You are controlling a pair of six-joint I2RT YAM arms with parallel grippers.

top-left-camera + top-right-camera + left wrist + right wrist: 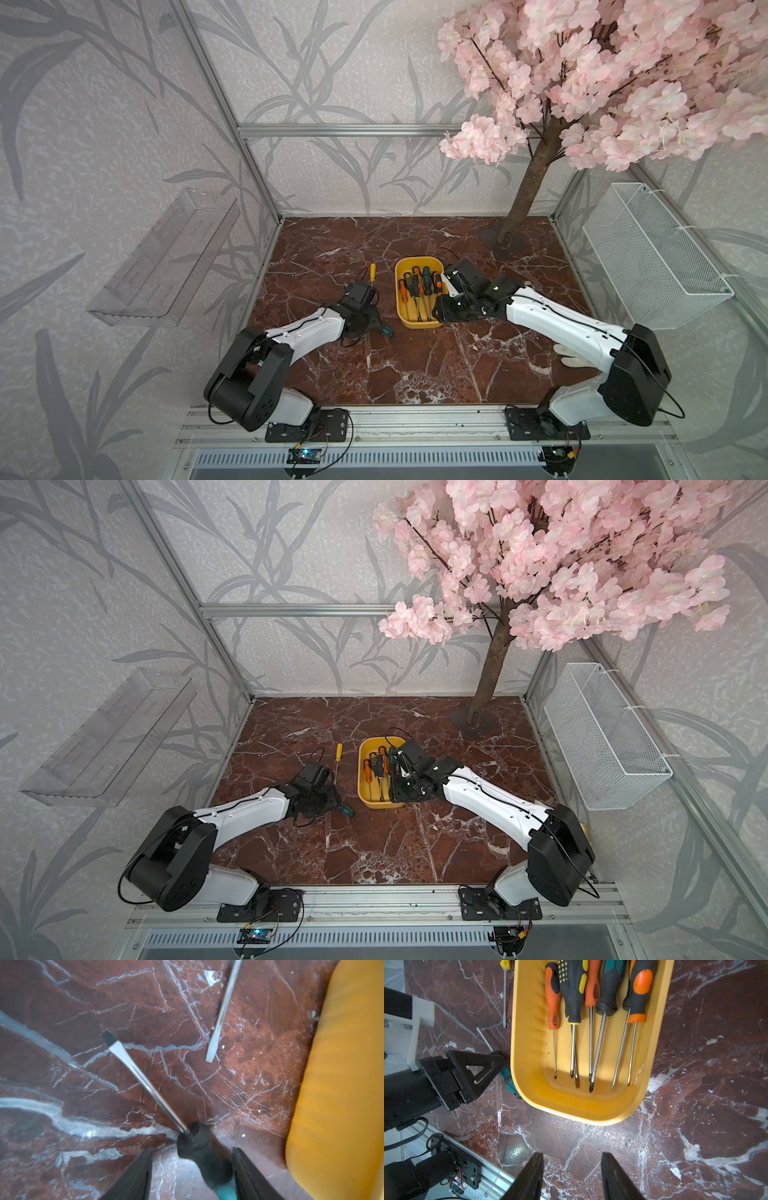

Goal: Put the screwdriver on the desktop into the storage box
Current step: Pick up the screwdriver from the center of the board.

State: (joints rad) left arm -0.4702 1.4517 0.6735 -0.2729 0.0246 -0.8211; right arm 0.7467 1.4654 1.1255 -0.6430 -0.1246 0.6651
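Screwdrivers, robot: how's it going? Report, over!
Left gripper open, straddling teal screwdriver. Right gripper open, empty, close by storage box, may crowd the drop. Yellow screwdriver loose on desktop.

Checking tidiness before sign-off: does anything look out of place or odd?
Two screwdrivers lie on the desktop outside the storage box: a yellow-handled screwdriver beside it, a teal-handled screwdriver between the open jaws of the left gripper.

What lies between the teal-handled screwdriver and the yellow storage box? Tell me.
Nothing visible: bare desktop separates the teal-handled screwdriver from the storage box. The yellow-handled screwdriver lies farther back, off that path.
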